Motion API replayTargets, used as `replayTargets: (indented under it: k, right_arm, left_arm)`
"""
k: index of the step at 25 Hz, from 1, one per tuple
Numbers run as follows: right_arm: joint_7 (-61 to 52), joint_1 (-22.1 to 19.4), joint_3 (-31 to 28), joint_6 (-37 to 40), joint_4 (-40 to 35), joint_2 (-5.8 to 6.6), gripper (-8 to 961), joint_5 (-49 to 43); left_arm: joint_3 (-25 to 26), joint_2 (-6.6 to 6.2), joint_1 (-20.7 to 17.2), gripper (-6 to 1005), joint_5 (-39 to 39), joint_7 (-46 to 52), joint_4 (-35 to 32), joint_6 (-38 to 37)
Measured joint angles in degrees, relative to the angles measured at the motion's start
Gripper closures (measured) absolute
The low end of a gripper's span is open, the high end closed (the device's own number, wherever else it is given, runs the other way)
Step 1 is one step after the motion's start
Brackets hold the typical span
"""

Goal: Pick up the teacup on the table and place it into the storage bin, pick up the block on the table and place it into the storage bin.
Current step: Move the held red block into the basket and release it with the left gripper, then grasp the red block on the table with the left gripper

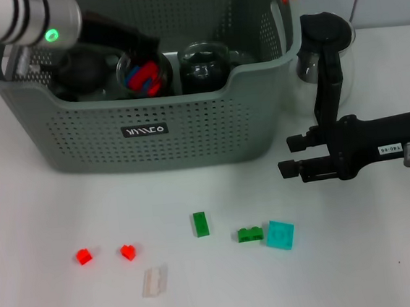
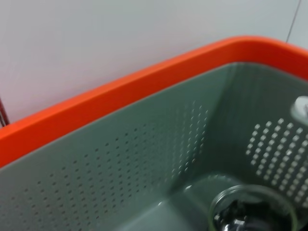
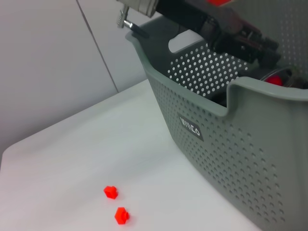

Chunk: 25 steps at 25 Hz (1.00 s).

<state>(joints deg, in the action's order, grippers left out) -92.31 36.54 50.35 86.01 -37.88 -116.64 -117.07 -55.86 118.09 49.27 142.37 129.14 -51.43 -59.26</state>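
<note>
The grey storage bin (image 1: pixel 145 130) stands at the back of the white table (image 1: pixel 51 212). My left gripper (image 1: pixel 143 56) reaches down into the bin from the left, right above a glass teacup (image 1: pixel 144 77) with red and blue pieces showing in it. A second glass cup (image 1: pixel 207 66) sits beside it; the left wrist view shows a glass rim (image 2: pixel 252 211) on the bin floor. Loose blocks lie in front of the bin: two red (image 1: pixel 83 256) (image 1: pixel 128 252), a green one (image 1: pixel 200 224), dark green (image 1: pixel 250 234), teal (image 1: pixel 279 234) and a clear one (image 1: pixel 155 281). My right gripper (image 1: pixel 294 155) hovers open right of the bin.
A glass coffee pot (image 1: pixel 325 47) with a black lid and handle stands behind my right gripper, close to the bin's right wall. A dark round object (image 1: pixel 80 67) lies in the bin's left part. The bin (image 3: pixel 202 130) and both red blocks (image 3: pixel 111 192) (image 3: pixel 121 215) show in the right wrist view.
</note>
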Motion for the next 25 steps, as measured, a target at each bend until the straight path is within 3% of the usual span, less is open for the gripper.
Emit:
replayTargets:
  k: [3,8,10,16,22,25]
  right_arm:
    - [0.0,-0.1,0.0,0.1,0.0,0.01,310,0.0]
    - [-0.1,-0.2,0.0,0.5,0.0,0.01,310,0.0]
    - [0.0,-0.2,0.0,0.5,0.0,0.01,310,0.0]
    - [0.0,-0.1,0.0,0.5,0.0,0.00,311,-0.1]
    - [0.1,0.1,0.2,0.4,0.0,0.00,311,-0.2]
    - [0.1,0.2,0.3,0.4,0.0,0.01,311,-0.3]
  left_arm:
    - [2.1,0.91,-2.8,640,-2.0,1.8,-8.1,-6.2]
    - [7.1,2.39,-10.0,443,-11.8,0.4,-25.0,-23.4]
    - [10.5,2.69,-12.6,424,-15.2,-3.6,-29.1,-31.4]
    - [18.0,3.76,-18.0,369,-16.1,-19.3,-30.2,-48.3]
    - [20.3,5.77,-23.4,371,-12.6,-33.0,-30.5,-48.2]
    - [20.3,6.06,-23.9,373,-7.7,-34.7,-29.8,-47.4]
